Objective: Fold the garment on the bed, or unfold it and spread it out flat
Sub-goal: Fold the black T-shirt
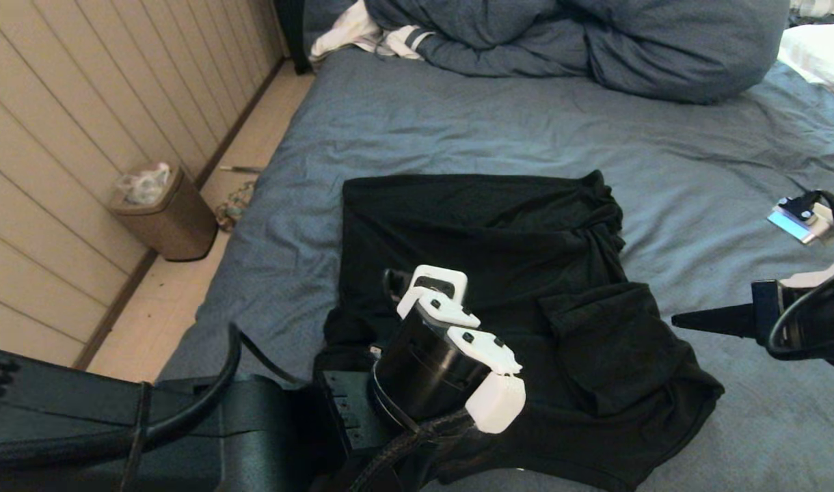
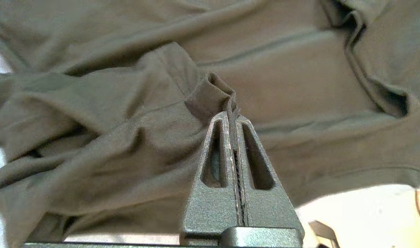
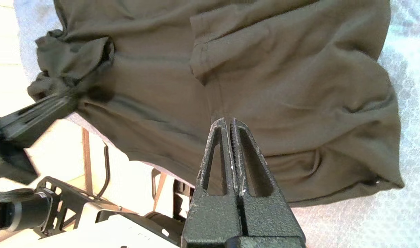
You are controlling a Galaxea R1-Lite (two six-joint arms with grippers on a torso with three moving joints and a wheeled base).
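Mid-fold: our left pincer [image 2: 233, 115] pinches a garment [image 1: 485, 273] fold at lower centre; our right pincer [image 3: 229, 124] hovers closed, empty. Next, we release and smooth.

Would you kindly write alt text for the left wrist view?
The left gripper pinches a small fold of the garment, its fingers nearly together around the cloth. The wrinkled shirt fills most of the view.
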